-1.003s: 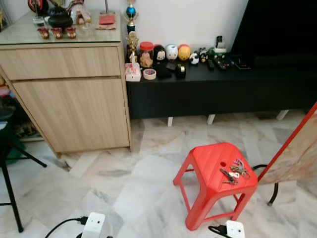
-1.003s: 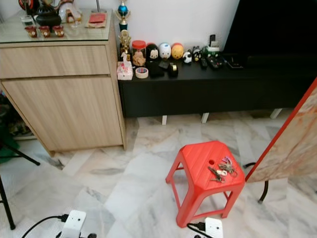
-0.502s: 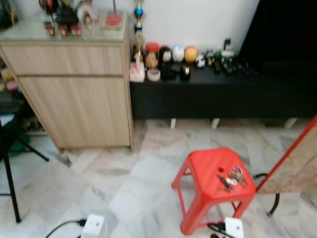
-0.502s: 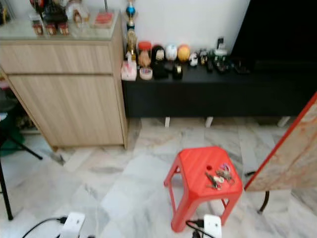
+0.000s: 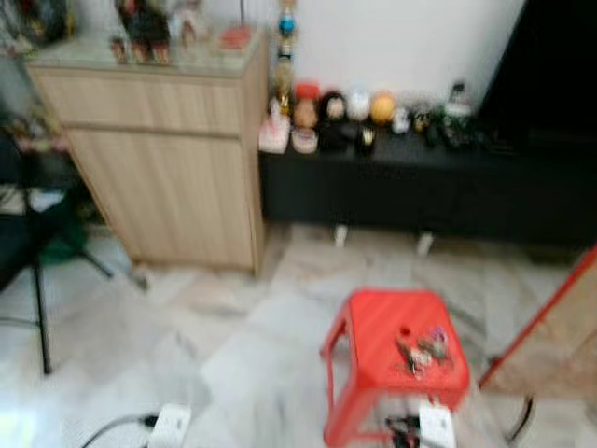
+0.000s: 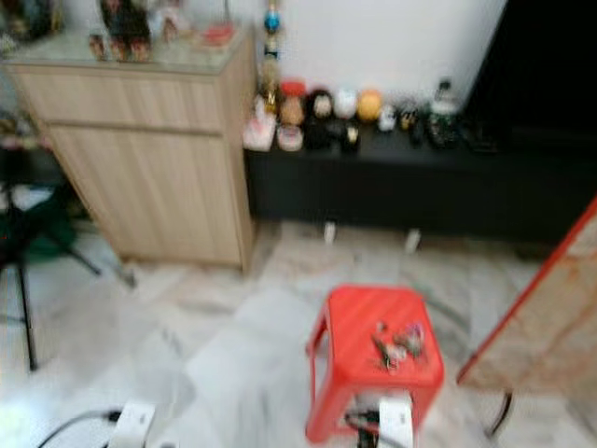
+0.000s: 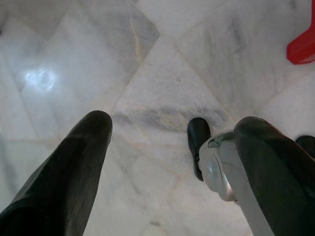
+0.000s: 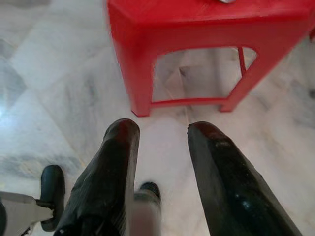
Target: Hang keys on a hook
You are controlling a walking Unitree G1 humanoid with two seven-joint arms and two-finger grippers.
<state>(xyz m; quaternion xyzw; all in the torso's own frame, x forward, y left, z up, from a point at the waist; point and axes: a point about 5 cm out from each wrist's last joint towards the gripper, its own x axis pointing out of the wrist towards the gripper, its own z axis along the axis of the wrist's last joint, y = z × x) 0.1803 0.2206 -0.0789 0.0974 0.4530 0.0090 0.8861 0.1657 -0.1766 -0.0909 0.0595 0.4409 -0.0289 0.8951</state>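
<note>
The keys (image 5: 422, 352) lie in a loose bunch on top of the red stool (image 5: 387, 329), toward its near right part, low and out in the open on the marble floor (image 5: 233, 327), which looks to me like a handy place to pick them up from. From where the robot looks, the stool sits at about five o'clock; the wooden cabinet (image 5: 168, 159) is at ten o'clock and the black low counter (image 5: 420, 182) with its row of small ornaments at one o'clock. I can make out no hook. Both arms hang down beside the body, pointing at the floor: the left pincer (image 7: 172, 162) is spread wide and empty over bare marble, while the right pincer (image 8: 162, 162) is parted more narrowly, also empty, hanging just short of the stool's legs.
</note>
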